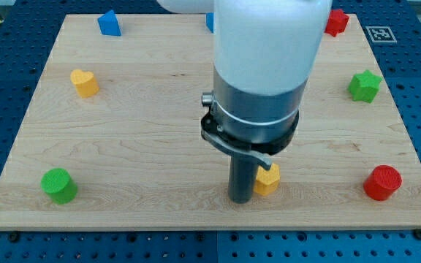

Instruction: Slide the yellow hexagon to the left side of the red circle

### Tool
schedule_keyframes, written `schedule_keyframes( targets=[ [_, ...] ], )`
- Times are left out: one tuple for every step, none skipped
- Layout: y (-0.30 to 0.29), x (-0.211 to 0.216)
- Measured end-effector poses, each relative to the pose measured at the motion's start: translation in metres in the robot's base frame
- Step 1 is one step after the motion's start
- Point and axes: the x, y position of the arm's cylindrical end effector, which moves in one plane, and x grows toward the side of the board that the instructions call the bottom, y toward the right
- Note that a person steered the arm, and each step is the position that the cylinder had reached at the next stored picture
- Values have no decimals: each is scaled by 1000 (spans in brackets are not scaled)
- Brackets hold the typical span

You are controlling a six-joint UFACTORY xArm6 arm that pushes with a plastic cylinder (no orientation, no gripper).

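The yellow hexagon (267, 181) sits near the view's bottom, just right of centre, partly hidden by my arm. The red circle (382, 183) is a red cylinder at the view's bottom right, well to the right of the hexagon. My tip (240, 199) stands on the board directly at the hexagon's left side, touching or nearly touching it. The arm's white and grey body covers the middle of the board above it.
A green cylinder (58, 185) is at bottom left, a yellow heart (84, 82) at left, a blue block (109, 23) at top left, a blue block (210, 21) partly hidden at top centre, a red block (335, 21) at top right, a green star-like block (365, 85) at right.
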Motion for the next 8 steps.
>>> schedule_keyframes(
  targets=[
    [0,0],
    [-1,-22],
    [-1,-28],
    [-1,-28],
    [5,-28],
    [26,-28],
    [52,-28],
    [78,-28]
  ],
)
